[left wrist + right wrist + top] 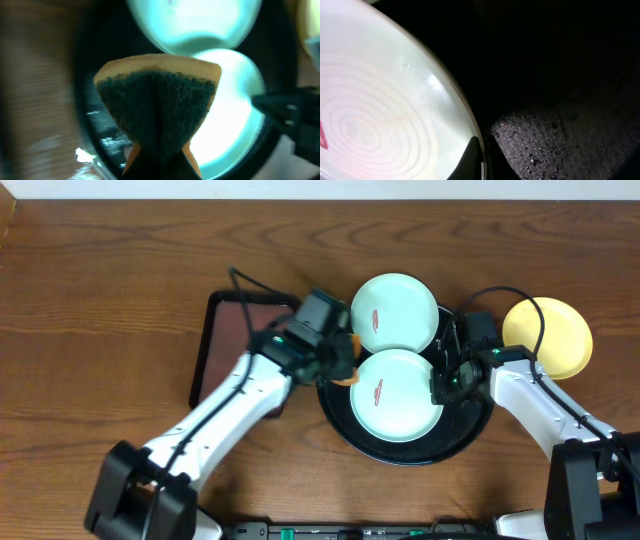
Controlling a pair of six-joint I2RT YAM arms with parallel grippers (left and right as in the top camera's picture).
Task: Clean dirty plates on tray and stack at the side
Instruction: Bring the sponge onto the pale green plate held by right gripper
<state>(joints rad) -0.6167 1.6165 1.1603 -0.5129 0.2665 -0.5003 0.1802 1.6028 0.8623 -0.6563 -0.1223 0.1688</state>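
Observation:
Two mint-green plates carry reddish smears. The near plate point(396, 395) lies in the black round tray point(470, 435). The far plate point(394, 312) sits at the tray's back edge. The yellow plate point(548, 337) lies on the table to the right of the tray. My left gripper point(343, 365) is shut on a sponge point(160, 95) with a dark green face and orange back, held above the tray's left side, by the near plate point(230, 110). My right gripper point(440, 385) is shut on the near plate's right rim point(465, 115); a red smear point(322, 137) shows at the left edge.
A rectangular reddish-brown tray point(240, 330) with a black rim lies left of the round tray, under my left arm. Bare wooden table surrounds everything. The textured black floor of the round tray point(560, 135) shows beside the held rim.

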